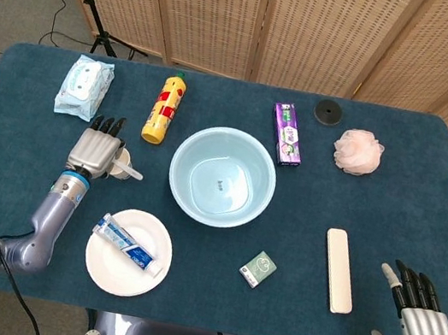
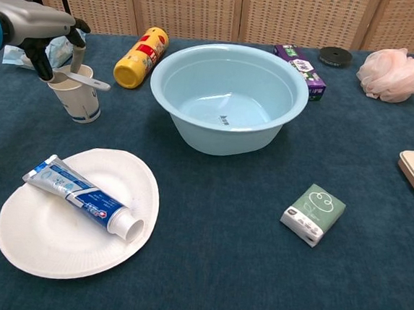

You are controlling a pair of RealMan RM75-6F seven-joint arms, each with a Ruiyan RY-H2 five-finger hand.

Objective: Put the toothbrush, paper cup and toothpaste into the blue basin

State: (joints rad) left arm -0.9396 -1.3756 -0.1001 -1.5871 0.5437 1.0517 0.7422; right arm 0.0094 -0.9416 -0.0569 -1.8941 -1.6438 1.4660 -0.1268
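The toothbrush (image 2: 83,80) lies across the top of the paper cup (image 2: 76,97), its end sticking out twd the blue basin (image 2: 228,99). The cup stands upright on the table (image 1: 394,189), just left of the basin. The left hand (image 1: 95,149) is right over the cup w/ fingers (image 2: 77,42) curled down round the brush; it seems to hold it, but the grip itself is hard to see. The toothpaste (image 2: 83,197) lies flat on a white plate (image 2: 54,239) in front of the cup, cap end pointing right. The right hand (image 1: 421,328) is at the near right edge, well apart from all that, fingers spread & holding nothing. Near it are a cream case (image 1: 339,269) & a small green box (image 2: 313,213).
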